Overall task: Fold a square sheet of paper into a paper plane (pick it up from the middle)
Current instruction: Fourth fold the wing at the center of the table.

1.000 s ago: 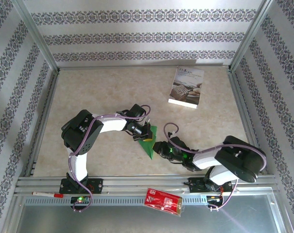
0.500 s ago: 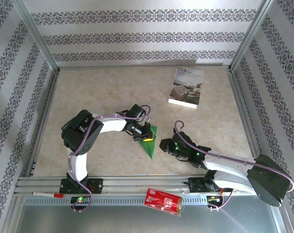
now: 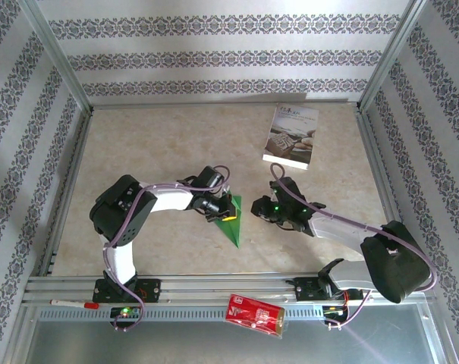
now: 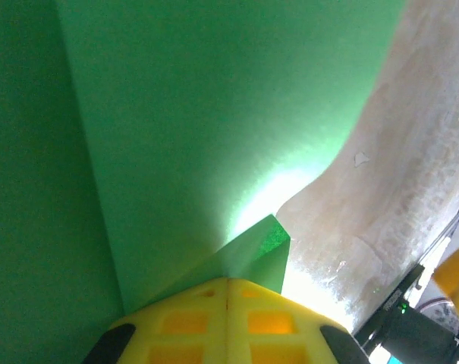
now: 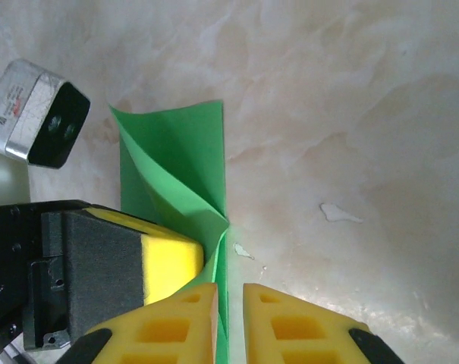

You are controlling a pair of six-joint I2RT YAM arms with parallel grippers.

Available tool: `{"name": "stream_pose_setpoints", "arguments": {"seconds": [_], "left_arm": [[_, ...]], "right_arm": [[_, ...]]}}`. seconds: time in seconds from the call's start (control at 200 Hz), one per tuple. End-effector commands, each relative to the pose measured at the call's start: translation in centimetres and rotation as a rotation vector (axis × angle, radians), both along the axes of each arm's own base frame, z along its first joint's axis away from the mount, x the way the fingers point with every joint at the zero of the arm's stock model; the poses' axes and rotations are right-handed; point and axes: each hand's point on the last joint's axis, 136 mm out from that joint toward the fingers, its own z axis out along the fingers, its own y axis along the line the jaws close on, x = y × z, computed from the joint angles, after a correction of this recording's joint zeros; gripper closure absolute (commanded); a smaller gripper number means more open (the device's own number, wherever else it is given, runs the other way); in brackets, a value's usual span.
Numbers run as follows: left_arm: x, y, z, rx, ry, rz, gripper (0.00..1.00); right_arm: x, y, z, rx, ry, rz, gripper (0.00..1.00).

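Green paper plane [image 3: 231, 223] sat on the counter [image 3: 153, 144], near the front and roughly midway between the two arms, its point aimed at the near edge. It read as a narrow folded wedge, wider at the far end. Left gripper [image 3: 219, 208] was closed on the plane's left side. In the left wrist view the jaws [image 4: 227, 287] met with no gap, a small folded corner of green caught just above them, and the broad green surface [image 4: 214, 114] rose close in front of the lens. I logged that as a possible hold on the paper. Right gripper [image 3: 257, 209] stood just beside the plane's right edge, reaching in from the right. In the right wrist view its jaws [image 5: 231, 303] were narrow, a slim gap showing between them, and the plane's upright folded edge [image 5: 176, 167] ran down in line with that gap. Whether the paper sat between them or only behind them I could not tell. One of the left gripper's fingers [image 5: 167, 262], a yellow pad on black, pressed the green flap from the other side. White printed booklet [image 3: 291, 136] lay well apart near the back of the counter, right of centre. Red packet [image 3: 254, 314] rested on the metal rail at the front, between the arm bases.
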Motion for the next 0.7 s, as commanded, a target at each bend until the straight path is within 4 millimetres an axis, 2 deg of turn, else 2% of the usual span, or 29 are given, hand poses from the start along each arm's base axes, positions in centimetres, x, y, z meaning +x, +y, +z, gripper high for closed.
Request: {"name": "stream_pose_setpoints", "arguments": {"seconds": [0.0,0.15,0.445,0.59,0.694], "left_arm": [[-0.1,2.9,-2.4,0.134,0.020,0.123,1.00],[-0.2,3.8,-2.9,0.157,0.016,0.179,1.00],[-0.3,4.0,-3.4,0.156,0.021,0.206,1.00],[-0.5,4.0,-3.8,0.157,0.032,0.202,1.00],[-0.6,4.0,-3.9,0.154,0.039,0.202,1.00]], "right_arm": [[-0.6,0.0,0.6,-0.005,0.017,0.087,0.83],[-1.5,0.6,1.1,0.016,0.032,0.153,0.83],[-5.3,5.9,1.9,0.063,-0.001,0.326,0.84],[-6.1,8.2,1.4,0.071,0.006,0.386,0.86],[-6.5,9.0,0.8,0.062,0.019,0.411,0.87]]}}
